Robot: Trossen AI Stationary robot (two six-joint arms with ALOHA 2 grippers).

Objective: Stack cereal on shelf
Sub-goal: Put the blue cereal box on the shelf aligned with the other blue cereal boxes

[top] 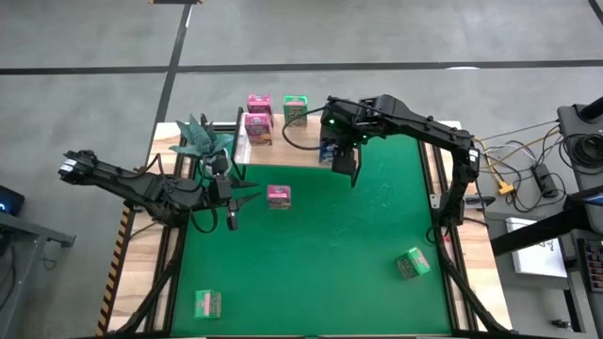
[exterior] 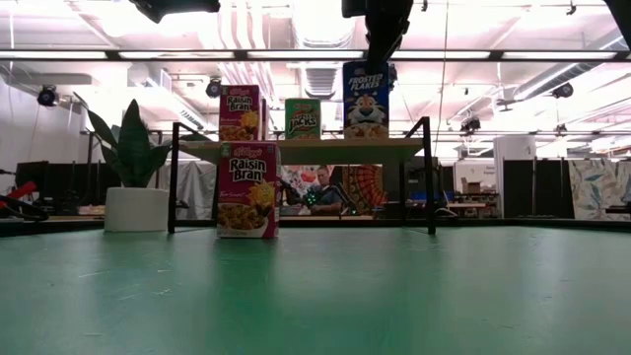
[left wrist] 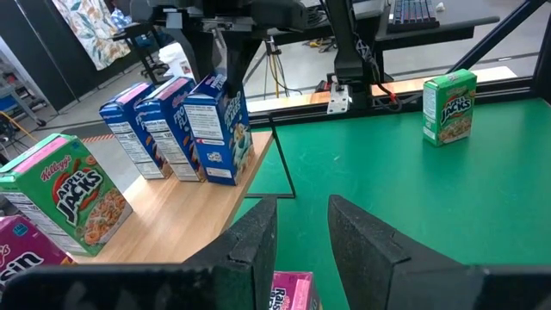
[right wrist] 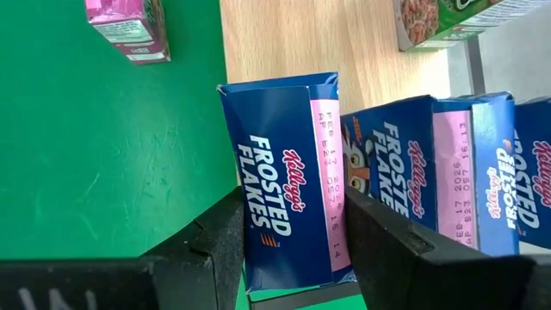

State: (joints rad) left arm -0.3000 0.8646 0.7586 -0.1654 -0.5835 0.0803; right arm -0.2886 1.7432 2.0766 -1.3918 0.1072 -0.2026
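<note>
In the high view, the right gripper (top: 345, 162) was seen at the shelf (top: 283, 141) edge, the left gripper (top: 231, 218) spread beside a pink box (top: 279, 196). In the right wrist view, a blue box (right wrist: 288, 185) was pinched between the right fingers (right wrist: 225, 241) beside other blue boxes (right wrist: 448, 168) hidden from above.

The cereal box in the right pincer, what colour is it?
Blue, with a pink side strip: the Frosted Flakes box in the right pincer, clearest in the right wrist view.

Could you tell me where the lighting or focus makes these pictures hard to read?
Low view: bright ceiling lights wash out the top, and the near green mat looks soft. High view: evenly lit, no glare. Right wrist view: the blue cereal box reads sharply.
</note>
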